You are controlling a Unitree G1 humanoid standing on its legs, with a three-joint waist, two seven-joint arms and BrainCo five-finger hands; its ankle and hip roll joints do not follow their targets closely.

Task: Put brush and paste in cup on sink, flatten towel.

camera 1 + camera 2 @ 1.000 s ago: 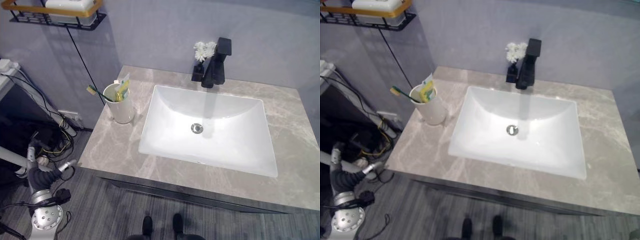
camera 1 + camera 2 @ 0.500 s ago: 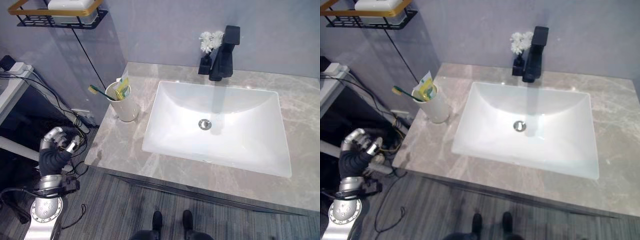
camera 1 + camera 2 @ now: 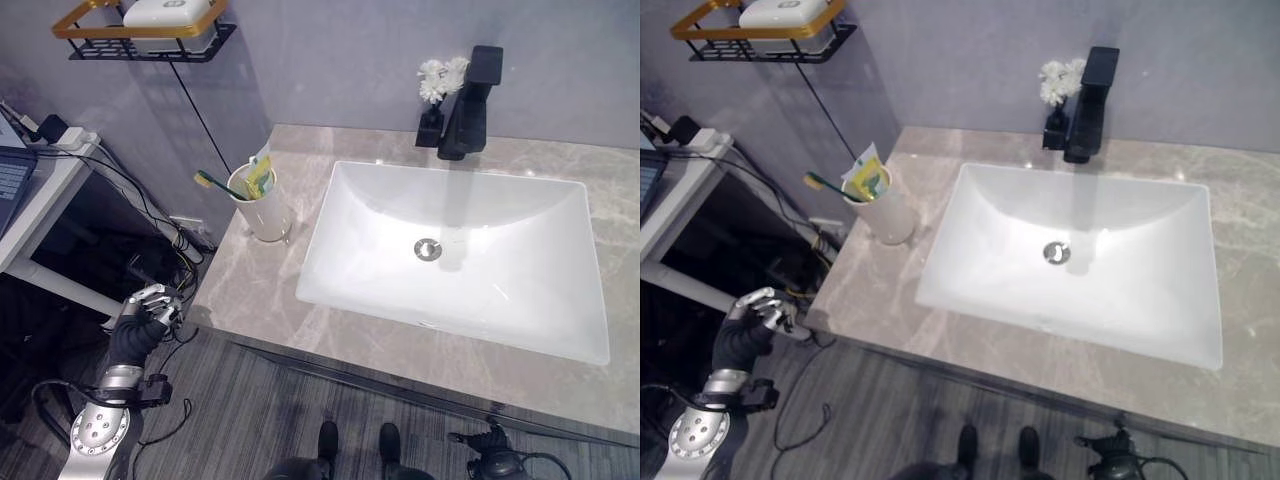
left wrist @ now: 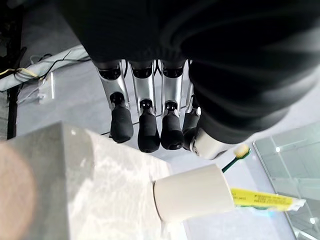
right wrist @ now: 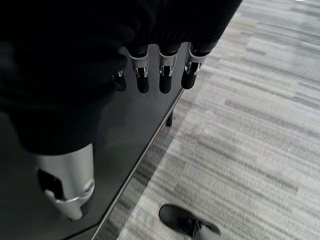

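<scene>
A white cup point(image 3: 264, 212) stands on the grey marble counter point(image 3: 250, 290), left of the white sink basin point(image 3: 520, 290). A green toothbrush point(image 3: 213, 183) and a yellow paste tube point(image 3: 259, 176) stick out of the cup. The left wrist view shows the same cup point(image 4: 192, 192) with brush point(image 4: 235, 156) and tube point(image 4: 265, 201) past my fingers point(image 4: 142, 125). My left hand point(image 3: 140, 325) hangs off the counter's front left corner, closed and empty. My right hand point(image 5: 160, 70) hangs low beside the dark cabinet front, fingers loose, holding nothing.
A black faucet point(image 3: 470, 100) and a small vase of white flowers point(image 3: 437, 90) stand behind the basin. A wire wall shelf point(image 3: 150, 35) hangs at the upper left. A side table point(image 3: 40, 205) with cables beneath it stands left of the counter.
The camera has shifted, sliding the whole scene rightward. My left hand has drawn closer to the counter's front left corner. Cup, brush and paste stay put.
</scene>
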